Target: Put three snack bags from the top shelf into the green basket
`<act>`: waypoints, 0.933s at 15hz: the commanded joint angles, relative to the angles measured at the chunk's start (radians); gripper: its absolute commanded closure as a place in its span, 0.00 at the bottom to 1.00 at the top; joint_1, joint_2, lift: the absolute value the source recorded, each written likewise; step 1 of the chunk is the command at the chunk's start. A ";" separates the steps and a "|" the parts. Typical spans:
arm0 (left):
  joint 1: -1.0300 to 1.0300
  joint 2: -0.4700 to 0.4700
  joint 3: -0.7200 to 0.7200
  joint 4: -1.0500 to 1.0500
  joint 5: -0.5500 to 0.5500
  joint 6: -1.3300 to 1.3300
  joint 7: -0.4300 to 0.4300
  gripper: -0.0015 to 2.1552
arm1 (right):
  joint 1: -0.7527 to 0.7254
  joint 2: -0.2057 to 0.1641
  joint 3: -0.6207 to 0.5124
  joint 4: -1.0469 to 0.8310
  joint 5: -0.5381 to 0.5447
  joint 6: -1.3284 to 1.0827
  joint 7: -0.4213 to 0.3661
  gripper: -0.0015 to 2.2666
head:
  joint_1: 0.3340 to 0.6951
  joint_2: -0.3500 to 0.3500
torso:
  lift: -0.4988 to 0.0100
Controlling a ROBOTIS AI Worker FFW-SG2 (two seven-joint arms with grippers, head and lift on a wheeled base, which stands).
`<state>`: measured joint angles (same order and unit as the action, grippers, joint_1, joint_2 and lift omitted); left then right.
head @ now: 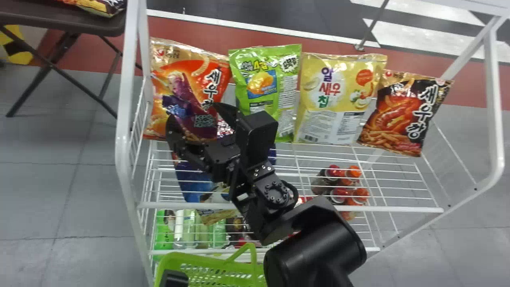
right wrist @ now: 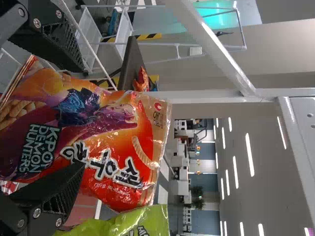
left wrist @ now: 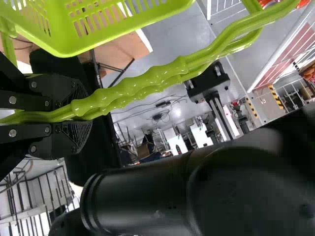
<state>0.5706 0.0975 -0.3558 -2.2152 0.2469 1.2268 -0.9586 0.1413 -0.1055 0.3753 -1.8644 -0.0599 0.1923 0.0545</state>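
1. Head view: right gripper (head: pixel 196 118) right up at the orange snack bag (head: pixel 181 75) on the top shelf; to that bag's right, green (head: pixel 259 79), yellow (head: pixel 334 95) and black (head: pixel 402 115) bags; below it, the green basket (head: pixel 207 269) and left gripper (head: pixel 174 278).
2. Left wrist view: left gripper pinching the basket's handle (left wrist: pixel 162 73)!
3. Right wrist view: fingers (right wrist: pixel 54 196) spread, orange bag between them!
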 commanded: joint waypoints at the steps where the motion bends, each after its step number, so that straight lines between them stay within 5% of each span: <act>1: 0.000 -0.001 0.000 0.000 0.000 0.000 0.000 0.99 | -0.037 0.016 0.001 0.044 0.018 0.000 -0.016 0.06 | 1.00 0.18 | 0.89; 4: 0.000 0.001 0.000 0.000 0.000 0.000 0.001 0.99 | -0.082 0.026 -0.012 0.065 0.008 0.040 -0.002 0.18 | 1.00 0.19 | 0.89; 5: 0.000 -0.001 0.000 0.000 0.000 0.000 0.001 0.99 | -0.091 0.030 -0.018 0.071 -0.003 0.083 0.028 0.38 | 1.00 0.19 | 0.89; 6: 0.000 -0.001 0.000 0.000 0.000 0.000 0.001 0.99 | -0.091 0.030 -0.015 0.064 -0.009 0.105 0.041 0.74 | 1.00 0.19 | 0.89; 7: 0.000 -0.001 0.000 0.000 0.000 0.000 0.001 0.99 | -0.089 0.029 -0.012 0.054 -0.011 0.120 0.047 0.90 | 1.00 0.20 | 0.89; 14: 0.000 0.001 -0.002 0.000 0.000 0.000 0.001 0.99 | -0.020 -0.022 0.005 -0.116 0.011 0.234 0.119 0.98 | 1.00 0.24 | 0.89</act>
<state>0.5706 0.0982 -0.3574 -2.2164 0.2469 1.2265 -0.9572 0.1061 -0.1119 0.3813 -1.9411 -0.0476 0.4042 0.1707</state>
